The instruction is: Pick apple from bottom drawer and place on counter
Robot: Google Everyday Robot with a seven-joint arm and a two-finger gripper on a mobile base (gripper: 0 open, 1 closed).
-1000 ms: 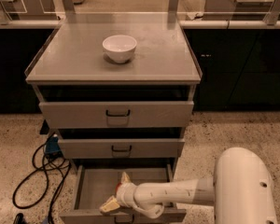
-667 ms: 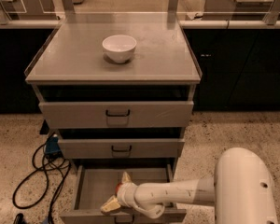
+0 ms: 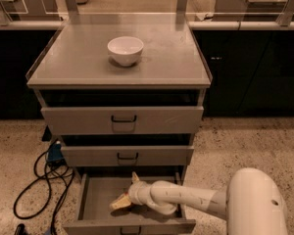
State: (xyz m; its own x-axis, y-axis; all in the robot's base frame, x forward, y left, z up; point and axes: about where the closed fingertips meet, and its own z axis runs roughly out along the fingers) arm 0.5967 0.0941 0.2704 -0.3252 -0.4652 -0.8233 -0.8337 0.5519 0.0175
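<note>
Camera view | arm bent low, reaching leftward | gripper inside bottom drawer, fingers spread apart

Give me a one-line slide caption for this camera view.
Robot's gripper reaches into the open bottom drawer; a white bowl sits on the counter above.

My gripper sits down in the bottom drawer, fingers spread, and I cannot make out the apple there. The lower edge cuts off the drawer's front.
</note>
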